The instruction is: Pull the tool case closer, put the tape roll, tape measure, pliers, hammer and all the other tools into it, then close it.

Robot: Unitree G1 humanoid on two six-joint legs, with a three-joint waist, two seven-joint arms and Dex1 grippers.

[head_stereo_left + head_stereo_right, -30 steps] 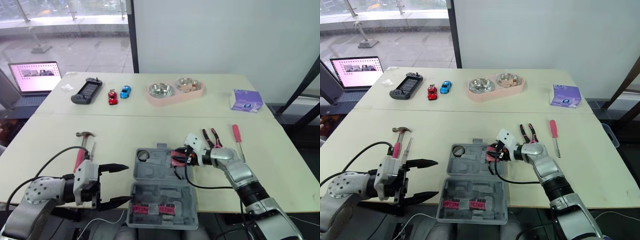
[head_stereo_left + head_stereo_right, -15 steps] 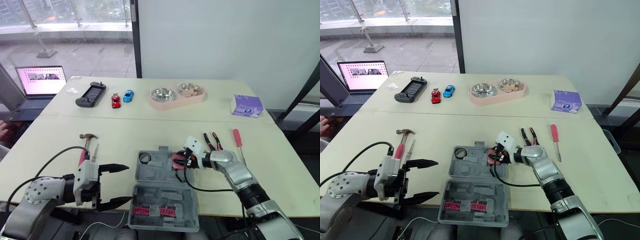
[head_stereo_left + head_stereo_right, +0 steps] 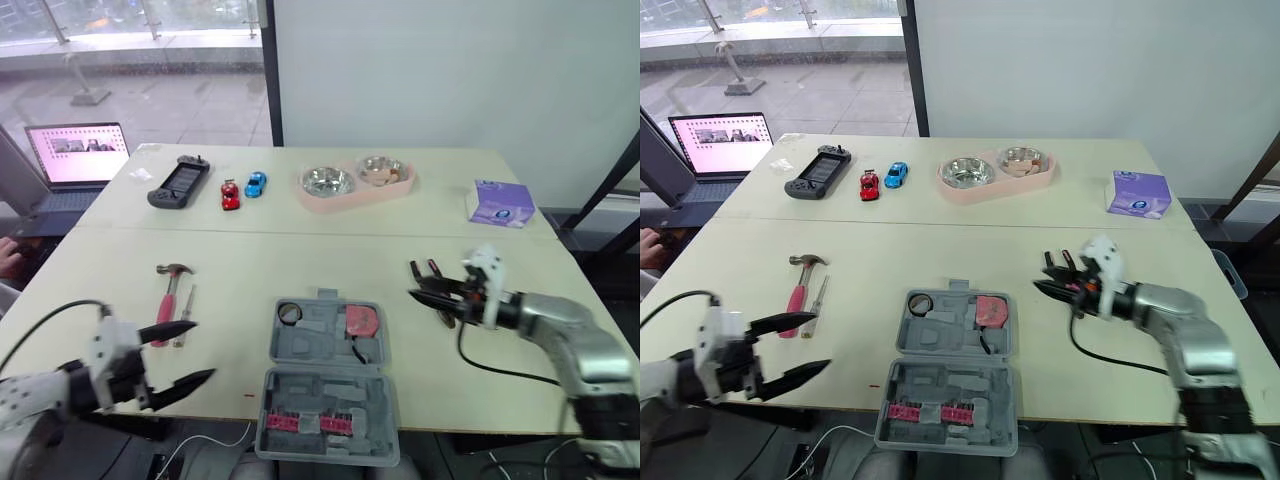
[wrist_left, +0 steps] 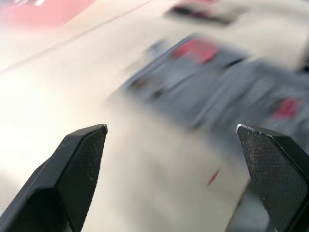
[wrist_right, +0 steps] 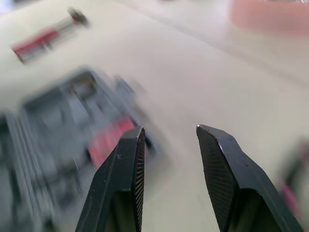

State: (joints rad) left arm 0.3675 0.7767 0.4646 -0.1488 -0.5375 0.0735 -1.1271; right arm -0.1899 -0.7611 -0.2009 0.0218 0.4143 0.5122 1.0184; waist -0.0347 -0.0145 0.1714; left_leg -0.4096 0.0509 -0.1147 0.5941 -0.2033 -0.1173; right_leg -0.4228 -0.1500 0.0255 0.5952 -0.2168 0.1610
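Observation:
The grey tool case [image 3: 322, 372] lies open at the table's near edge. A tape roll [image 3: 290, 313] and a red tape measure [image 3: 361, 320] sit in its far half. The red-handled hammer [image 3: 168, 287] and a small screwdriver [image 3: 187, 302] lie on the table left of the case. My left gripper [image 3: 203, 348] hangs wide open near the front left, holding nothing. My right gripper [image 3: 420, 296] is open and empty to the right of the case, just in front of the pliers [image 3: 428, 270], which it partly hides. In the right wrist view the tape measure [image 5: 108, 140] shows beyond my fingers.
A pink double bowl [image 3: 355, 185], two toy cars [image 3: 239, 190], a game controller [image 3: 175, 183] and a purple box [image 3: 500, 203] line the far half of the table. A laptop [image 3: 75, 155] stands off the far left corner. Someone's hand [image 3: 8, 250] shows at the left edge.
My right gripper has let go of the tape measure, left it in the case and pulled back to the right. My left arm has drawn back toward the left.

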